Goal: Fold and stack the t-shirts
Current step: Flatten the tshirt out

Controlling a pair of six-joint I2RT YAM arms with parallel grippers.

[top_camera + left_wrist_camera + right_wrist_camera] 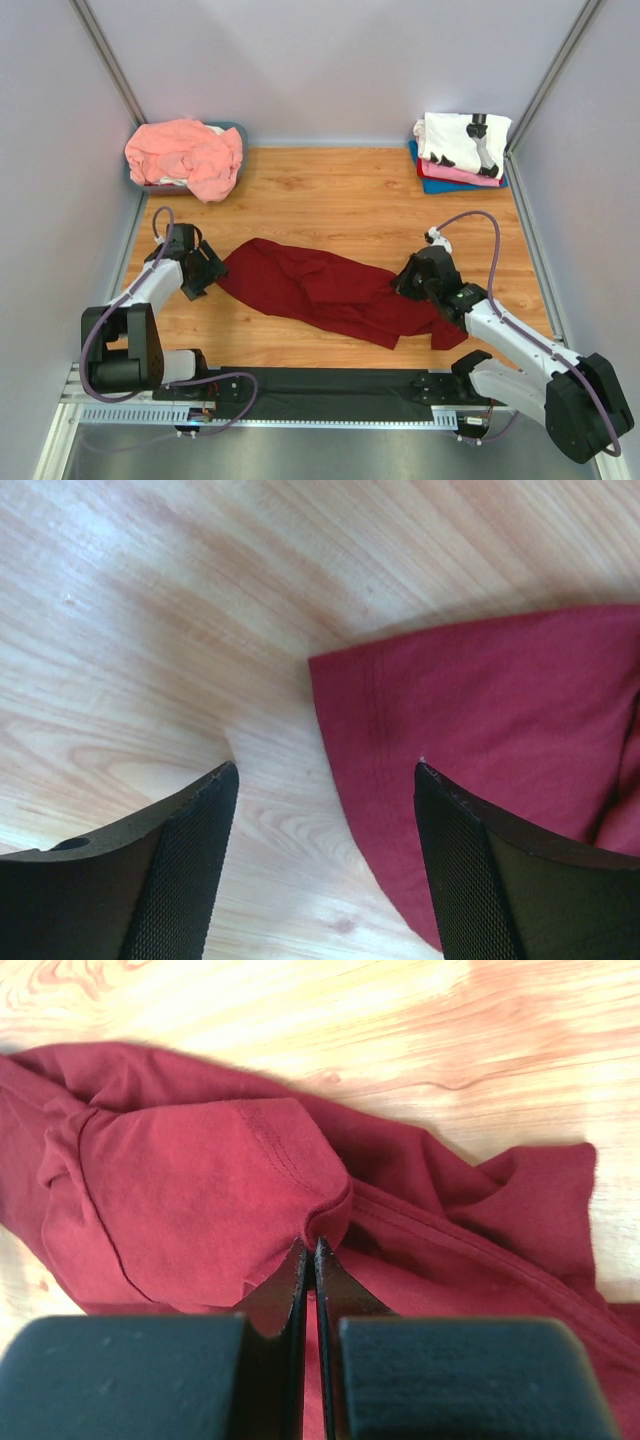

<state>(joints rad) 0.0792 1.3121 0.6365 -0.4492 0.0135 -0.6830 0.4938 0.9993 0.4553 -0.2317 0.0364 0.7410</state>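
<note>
A dark red t-shirt (320,290) lies crumpled across the middle of the wooden table. My left gripper (212,270) is at its left end, low over the wood. In the left wrist view that gripper (326,780) is open, one finger over bare wood and the other finger (470,870) over the shirt's hemmed corner (480,710). My right gripper (405,283) is at the shirt's right end. The right wrist view shows it (310,1248) shut on a fold of the red shirt's hem (330,1205).
A salmon-pink t-shirt (185,155) is heaped over a bluish bin (238,128) at the back left. At the back right a white t-shirt with black print (462,140) tops a folded stack with a pink one (455,173) and a blue one (440,186). Grey walls enclose the table.
</note>
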